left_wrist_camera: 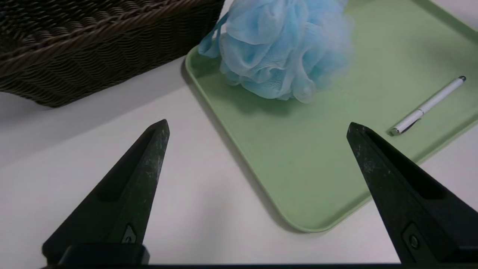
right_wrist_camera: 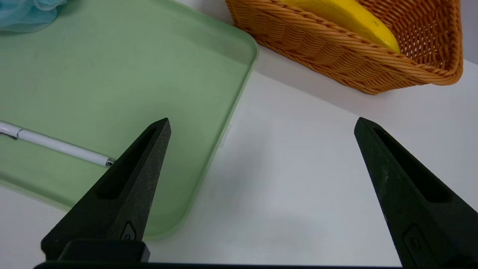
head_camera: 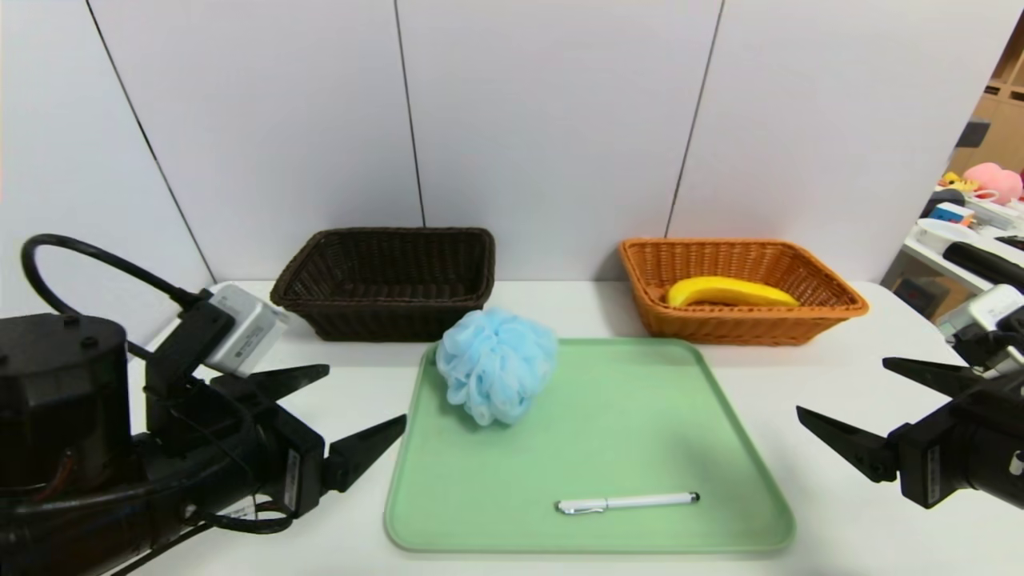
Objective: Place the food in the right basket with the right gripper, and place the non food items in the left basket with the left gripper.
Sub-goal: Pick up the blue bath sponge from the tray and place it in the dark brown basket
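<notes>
The left pincer [head_camera: 368, 396] and right pincer [head_camera: 840, 396] hang spread apart beside the smooth green tray [head_camera: 624, 432]; a glossy curved banana [head_camera: 724, 292] lies in the orange wicker basket [head_camera: 744, 326].

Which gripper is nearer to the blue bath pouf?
Left. The left gripper is open just beside the pouf; the right gripper is open beyond the tray's right side.

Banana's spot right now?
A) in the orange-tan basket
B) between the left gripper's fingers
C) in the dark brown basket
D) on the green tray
A: the banana lies inside the orange-tan basket, below its rim.
</notes>
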`<state>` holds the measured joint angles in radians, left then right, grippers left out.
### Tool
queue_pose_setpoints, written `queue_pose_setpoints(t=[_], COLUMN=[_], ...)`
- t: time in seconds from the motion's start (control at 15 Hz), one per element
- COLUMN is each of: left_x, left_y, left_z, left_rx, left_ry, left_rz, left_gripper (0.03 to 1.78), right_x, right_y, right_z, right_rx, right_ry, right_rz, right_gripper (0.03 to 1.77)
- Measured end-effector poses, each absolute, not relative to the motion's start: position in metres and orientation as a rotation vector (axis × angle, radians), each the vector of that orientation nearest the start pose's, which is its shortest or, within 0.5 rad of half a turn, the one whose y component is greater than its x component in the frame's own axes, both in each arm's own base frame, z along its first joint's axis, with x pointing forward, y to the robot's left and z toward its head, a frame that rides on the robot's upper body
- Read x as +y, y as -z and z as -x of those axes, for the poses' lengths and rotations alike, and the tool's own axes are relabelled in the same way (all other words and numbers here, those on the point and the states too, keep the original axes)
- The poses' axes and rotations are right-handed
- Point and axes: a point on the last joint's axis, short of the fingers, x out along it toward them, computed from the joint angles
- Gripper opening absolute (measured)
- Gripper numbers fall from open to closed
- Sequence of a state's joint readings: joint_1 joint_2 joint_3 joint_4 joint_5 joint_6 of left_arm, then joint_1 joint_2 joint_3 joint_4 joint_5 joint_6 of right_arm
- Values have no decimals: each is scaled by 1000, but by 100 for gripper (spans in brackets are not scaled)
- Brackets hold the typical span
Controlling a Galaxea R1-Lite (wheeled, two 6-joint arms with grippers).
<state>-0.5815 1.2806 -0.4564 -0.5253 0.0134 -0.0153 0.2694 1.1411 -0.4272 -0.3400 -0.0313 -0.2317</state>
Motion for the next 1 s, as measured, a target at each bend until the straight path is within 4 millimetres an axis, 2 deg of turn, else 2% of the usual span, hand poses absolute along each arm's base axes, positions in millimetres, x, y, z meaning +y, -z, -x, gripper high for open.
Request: queue_pose_setpoints(t=[0.4,1.0], left_x=[-137,-179], left_y=[-177,-165], left_z=[-176,-220], left_rx=[297,261], left_ry=[638,619], left_rz=[-93,-97], left_gripper=[169,169], right_x=[41,41], right_y=[-176,-176], right_z=[-146,-145], right_rx=[347,346], right_ry=[-292,-294], right_rz=[284,283], right_gripper=[169,169])
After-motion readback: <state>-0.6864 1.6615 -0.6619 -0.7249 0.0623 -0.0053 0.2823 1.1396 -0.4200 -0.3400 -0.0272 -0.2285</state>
